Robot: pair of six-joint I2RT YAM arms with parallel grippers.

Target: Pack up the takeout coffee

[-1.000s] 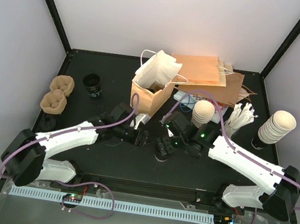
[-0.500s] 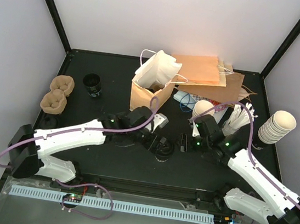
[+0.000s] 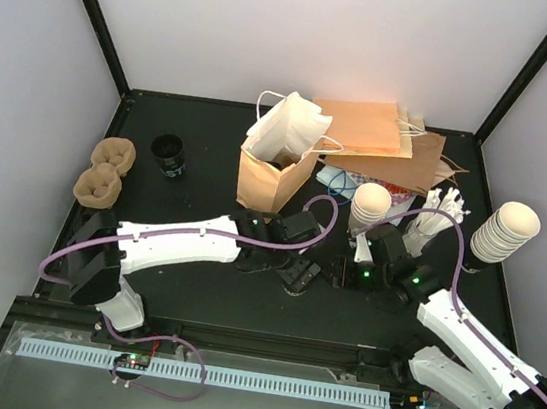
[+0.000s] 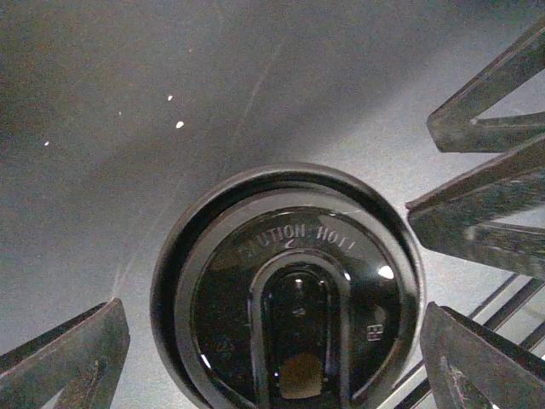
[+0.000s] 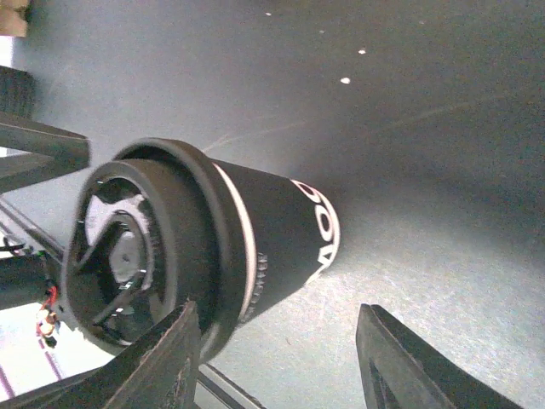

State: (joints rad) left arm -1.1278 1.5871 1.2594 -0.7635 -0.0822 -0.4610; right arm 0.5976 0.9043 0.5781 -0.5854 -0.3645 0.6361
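Observation:
The takeout coffee (image 4: 289,298) stands upright on the black table with its black lid on. In the right wrist view its wall (image 5: 281,239) looks dark with white lettering. My left gripper (image 4: 277,358) is open right above it, one finger on each side of the lid and not touching it. In the top view the left gripper (image 3: 295,271) hides most of the cup. My right gripper (image 3: 338,272) is open and empty just right of the cup, and in its own view (image 5: 285,366) the cup is beyond its left finger.
An open brown paper bag (image 3: 276,170) with white paper in it stands behind the grippers. Flat brown bags (image 3: 383,138) lie at the back. Stacks of lidless white cups (image 3: 370,205) (image 3: 504,233) are on the right. Pulp carriers (image 3: 104,170) and a black cup (image 3: 168,155) are on the left.
My left arm has swung right and now sits over the lidded cup. My right gripper, which was at the cup, has drawn back to the right and stands off it.

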